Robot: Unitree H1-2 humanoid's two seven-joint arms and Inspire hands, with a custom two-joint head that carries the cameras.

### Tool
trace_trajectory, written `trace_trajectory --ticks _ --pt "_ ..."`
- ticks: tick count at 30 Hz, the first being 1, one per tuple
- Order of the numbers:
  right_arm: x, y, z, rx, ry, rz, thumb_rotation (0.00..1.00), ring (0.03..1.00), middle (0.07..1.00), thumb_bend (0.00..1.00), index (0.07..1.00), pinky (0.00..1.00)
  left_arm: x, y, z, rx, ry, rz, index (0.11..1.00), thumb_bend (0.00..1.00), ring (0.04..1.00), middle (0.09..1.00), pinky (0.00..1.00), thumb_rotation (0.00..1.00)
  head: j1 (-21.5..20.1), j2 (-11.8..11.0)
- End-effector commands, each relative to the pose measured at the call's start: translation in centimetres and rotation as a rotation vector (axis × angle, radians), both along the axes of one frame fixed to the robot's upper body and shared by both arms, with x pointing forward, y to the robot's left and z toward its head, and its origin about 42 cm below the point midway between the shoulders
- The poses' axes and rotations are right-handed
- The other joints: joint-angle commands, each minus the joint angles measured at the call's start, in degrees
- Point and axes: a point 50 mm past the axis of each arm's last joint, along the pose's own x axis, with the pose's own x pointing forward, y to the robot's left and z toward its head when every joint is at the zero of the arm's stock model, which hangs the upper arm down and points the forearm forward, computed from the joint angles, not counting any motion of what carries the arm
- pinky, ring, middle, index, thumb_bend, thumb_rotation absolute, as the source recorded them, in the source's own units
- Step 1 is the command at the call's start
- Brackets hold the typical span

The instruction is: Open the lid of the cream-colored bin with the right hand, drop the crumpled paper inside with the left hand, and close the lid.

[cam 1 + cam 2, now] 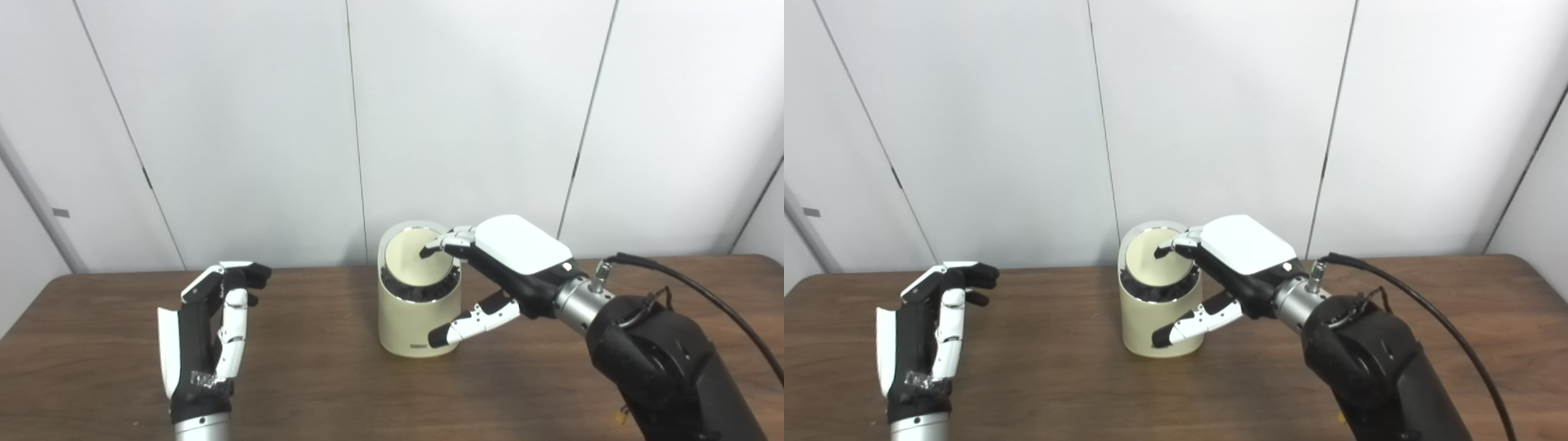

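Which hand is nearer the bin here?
Right. The right hand is at the bin, fingers above its lid and thumb clear of its side. The left hand stands apart on the bin's left, holding nothing.

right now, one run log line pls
right hand fingertips above bin lid | left hand open, empty | paper unseen
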Motion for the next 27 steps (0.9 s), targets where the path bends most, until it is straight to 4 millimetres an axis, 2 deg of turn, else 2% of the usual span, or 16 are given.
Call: trace_trajectory --ticks 1,8,9,10,11,15,17,18,19,21,23,27 --pt "-0.6 -0.2 1.6 0.07 -0.093 0.009 0.78 0.869 0.844 0.91 0.81 0.79 0.2 -0.3 1.1 0.013 -0.072 -0.011 0.525 0.41 0.563 0.577 0.46 0.91 0.03 -0.08" --pt "-1.9 -1.3 0.5 0.268 -0.119 -0.007 0.82 0.858 0.858 0.82 0.828 0.76 0.2 -0.3 1.2 0.004 -0.083 -0.027 0.541 0.39 0.579 0.591 0.48 0.84 0.34 -0.13" --pt "-2.5 -1.8 0.1 0.353 -0.149 -0.019 0.83 0.856 0.857 0.82 0.829 0.76 0.2 -0.2 1.3 -0.006 -0.083 -0.029 0.542 0.39 0.58 0.592 0.48 0.84 0.23 -0.1" --pt "-3.1 -2.5 -0.4 0.444 -0.178 -0.041 0.79 0.818 0.834 0.74 0.803 0.69 0.1 -0.2 1.3 -0.013 -0.085 -0.033 0.548 0.41 0.588 0.597 0.49 0.77 0.1 -0.05" --pt "-3.6 -3.1 -0.9 0.526 -0.201 -0.062 0.78 0.803 0.825 0.69 0.795 0.67 0.1 -0.1 1.3 -0.019 -0.085 -0.036 0.552 0.41 0.593 0.602 0.49 0.73 0.01 -0.07" --pt "-4.9 -4.9 -2.8 0.75 -0.274 -0.095 0.68 0.763 0.792 0.45 0.768 0.63 0.0 0.0 1.3 -0.035 -0.083 -0.049 0.572 0.36 0.609 0.618 0.5 0.63 0.19 -0.28" --pt "-5.5 -5.6 -3.6 0.822 -0.326 -0.155 0.65 0.739 0.765 0.35 0.738 0.62 -0.1 0.2 1.3 -0.041 -0.089 -0.058 0.581 0.3 0.613 0.624 0.51 0.56 -0.02 -0.21" --pt "-5.9 -5.9 -4.0 0.858 -0.353 -0.182 0.65 0.736 0.76 0.34 0.732 0.62 -0.2 0.2 1.3 -0.045 -0.094 -0.064 0.582 0.29 0.613 0.624 0.51 0.55 0.07 -0.28" --pt "-6.2 -6.0 -4.3 0.889 -0.37 -0.2 0.59 0.726 0.744 0.3 0.713 0.61 -0.2 0.3 1.3 -0.048 -0.099 -0.07 0.584 0.24 0.611 0.623 0.51 0.48 0.09 -0.31" --pt "-6.7 -6.4 -5.0 0.956 -0.394 -0.211 0.54 0.714 0.73 0.3 0.695 0.6 -0.4 0.4 1.3 -0.046 -0.105 -0.075 0.585 0.22 0.609 0.622 0.51 0.42 0.24 -0.34" --pt "-7.1 -6.7 -5.7 1.022 -0.409 -0.211 0.4 0.673 0.699 0.3 0.667 0.55 -0.5 0.6 1.3 -0.037 -0.107 -0.072 0.584 0.19 0.605 0.621 0.5 0.32 0.29 -0.26" --pt "-7.8 -7.1 -7.2 1.129 -0.415 -0.169 0.33 0.65 0.677 0.3 0.635 0.54 -0.8 1.0 1.5 -0.026 -0.116 -0.058 0.582 0.21 0.591 0.615 0.49 0.22 0.63 -0.36"
